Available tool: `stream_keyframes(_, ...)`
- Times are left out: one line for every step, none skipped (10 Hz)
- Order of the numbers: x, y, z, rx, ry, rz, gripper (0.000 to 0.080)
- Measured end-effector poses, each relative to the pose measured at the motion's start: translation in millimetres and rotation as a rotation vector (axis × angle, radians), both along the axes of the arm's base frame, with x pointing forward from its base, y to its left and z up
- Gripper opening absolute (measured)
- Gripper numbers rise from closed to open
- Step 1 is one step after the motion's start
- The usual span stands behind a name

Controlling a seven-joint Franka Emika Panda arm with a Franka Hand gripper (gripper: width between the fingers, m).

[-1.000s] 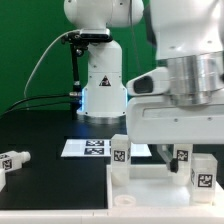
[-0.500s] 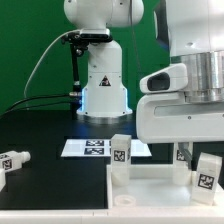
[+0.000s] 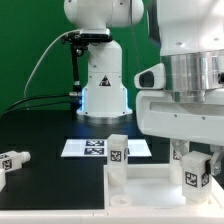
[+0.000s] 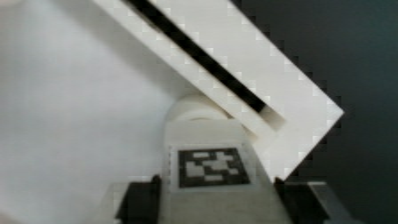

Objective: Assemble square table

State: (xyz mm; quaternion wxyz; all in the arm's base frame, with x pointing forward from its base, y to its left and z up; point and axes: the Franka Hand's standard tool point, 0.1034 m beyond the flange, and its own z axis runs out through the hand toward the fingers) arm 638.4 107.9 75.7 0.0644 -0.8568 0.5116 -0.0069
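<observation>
Down has stayed the arm, wrist vertical; my gripper (image 3: pixel 195 162) now straddles the table leg (image 4: pixel 217 160) standing on the square tabletop (image 3: pixel 150 192), exterior view's right. Fingers (image 4: pixel 139 205) hug both flanks, gripping it. Grasp step; next needs a straight, untilted lift

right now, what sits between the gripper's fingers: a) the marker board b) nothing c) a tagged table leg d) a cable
c: in the wrist view a white table leg bearing a square tag sits between the fingers of the gripper, with the square tabletop behind it.
</observation>
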Motion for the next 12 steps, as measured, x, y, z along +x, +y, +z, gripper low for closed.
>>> stream_keyframes(-1.0, 1.6, -2.2, 0.029, 0.033, -0.235, 0.0288)
stream_keyframes(1.4, 1.5, -2.1, 0.052, 0.056, -0.385, 0.0288)
stream_keyframes(1.9, 0.7, -2.3, 0.064, 0.064, -0.468, 0.0288)
stream_keyframes(1.5, 1.9, -2.6, 0.066, 0.068, -0.501, 0.0288)
stream_keyframes(1.5, 1.8, -2.6, 0.063, 0.065, -0.479, 0.0288)
stream_keyframes(1.4, 1.7, -2.8, 0.058, 0.058, -0.424, 0.0288)
stream_keyframes(0.9, 1.7, -4.1, 0.046, 0.032, -0.261, 0.0288)
stream_keyframes(2.2, -1.0, -3.6, 0.032, -0.001, -0.111, 0.0370)
stream_keyframes(3.8, -5.5, -1.3, 0.020, -0.024, 0.049, 0.0566)
stream_keyframes(4.8, -8.6, -0.1, 0.007, -0.042, 0.188, 0.0566)
stream_keyframes(4.4, -9.0, -1.2, 0.002, -0.045, 0.230, 0.0624)
stream_keyframes(4.3, -9.4, -1.7, -0.002, -0.048, 0.266, 0.0644)
